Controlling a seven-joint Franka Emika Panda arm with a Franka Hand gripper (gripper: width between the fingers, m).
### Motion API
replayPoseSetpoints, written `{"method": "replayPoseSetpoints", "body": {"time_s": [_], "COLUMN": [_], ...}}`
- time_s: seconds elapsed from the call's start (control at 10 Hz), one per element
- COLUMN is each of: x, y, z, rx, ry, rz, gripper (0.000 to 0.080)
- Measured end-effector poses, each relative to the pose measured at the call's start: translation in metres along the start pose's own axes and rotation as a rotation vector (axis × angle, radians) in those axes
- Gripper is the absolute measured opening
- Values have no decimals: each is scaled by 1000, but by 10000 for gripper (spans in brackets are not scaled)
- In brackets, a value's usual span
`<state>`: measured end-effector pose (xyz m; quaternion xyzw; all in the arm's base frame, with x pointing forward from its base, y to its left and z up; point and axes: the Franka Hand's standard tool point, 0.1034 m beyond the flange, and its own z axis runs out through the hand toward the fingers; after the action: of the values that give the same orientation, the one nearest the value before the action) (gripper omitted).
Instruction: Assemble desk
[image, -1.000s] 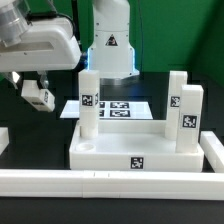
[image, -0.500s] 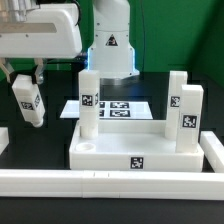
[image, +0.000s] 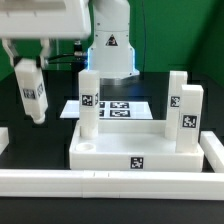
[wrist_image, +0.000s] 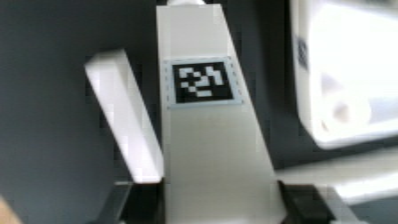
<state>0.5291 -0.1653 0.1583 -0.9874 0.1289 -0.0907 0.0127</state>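
Upper left of the exterior frame: gripper (image: 30, 62) pinches the fourth leg (image: 32, 92) by its top end, and the leg hangs roughly upright over the black table (image: 20, 140), tag facing the camera. It touches nothing below. Wrist view confirms it: leg (wrist_image: 201, 100) runs straight out from between the jaws, clamped on both sides.

Centre of frame: tabletop (image: 135, 152) lies flat, rim up, with a leg (image: 89, 100) standing at its left back corner. Behind it sits the marker board (image: 120, 106) and the robot base (image: 110, 45). Right side: two more legs (image: 187, 115), one behind the other. White rail (image: 110, 180) runs along the bottom edge.

So three legs in, one to go. Free corner looks like the near left, where I think there's a round socket, but it's too small to be sure.

For the step in hand:
- carry the leg right, above rim height
- square it to the tabletop edges before descending
- stay clear of the standing left leg, which is near the path
- come down straight, then seat and turn as the joint needs
- watch for slip in the grip; the hold is high on the leg
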Motion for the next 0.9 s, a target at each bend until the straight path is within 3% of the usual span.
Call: {"method": "replayPoseSetpoints", "body": {"time_s": [0.2, 0.4, 0.6, 0.8, 0.9], "x": [-6, -2, 21, 28, 28], "y": [3, -2, -32, -66, -64], "z": [7, 4, -4, -5, -5], "rx": [-8, -5, 10, 28, 28], "ry": [-3, 2, 39, 48, 48], "rz": [-10, -20, -72, -89, -100], "gripper": [294, 294, 294, 294, 294]}}
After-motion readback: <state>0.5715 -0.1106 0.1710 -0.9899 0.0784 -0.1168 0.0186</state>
